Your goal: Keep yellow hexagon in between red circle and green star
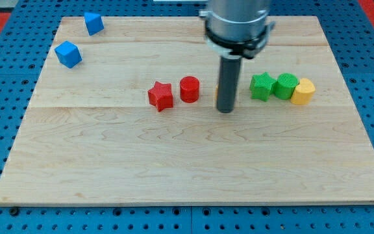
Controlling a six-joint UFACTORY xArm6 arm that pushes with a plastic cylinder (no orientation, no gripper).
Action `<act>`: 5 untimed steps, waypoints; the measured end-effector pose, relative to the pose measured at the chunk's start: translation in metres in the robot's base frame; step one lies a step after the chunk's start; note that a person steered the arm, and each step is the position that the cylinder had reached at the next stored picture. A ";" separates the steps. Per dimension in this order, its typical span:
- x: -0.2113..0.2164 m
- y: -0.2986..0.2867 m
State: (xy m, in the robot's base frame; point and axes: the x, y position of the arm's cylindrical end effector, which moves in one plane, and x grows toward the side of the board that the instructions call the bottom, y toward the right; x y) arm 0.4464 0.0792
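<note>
Between red circle (189,89) and green star (261,86), my tip (225,110).

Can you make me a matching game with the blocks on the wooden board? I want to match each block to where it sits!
Blocks:
1. red star
2. green star
3. yellow block
4. blue cube

Places:
A. farthest toward the view's right in the row
B. just to the view's left of the red circle
C. near the board's upper left, below another blue block
D. to the view's right of my tip, beside the green circle

Pairs: 1-B, 2-D, 3-A, 4-C
</note>
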 end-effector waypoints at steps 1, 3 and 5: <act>-0.003 0.021; -0.003 -0.040; -0.031 -0.048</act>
State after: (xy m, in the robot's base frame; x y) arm 0.4156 0.0317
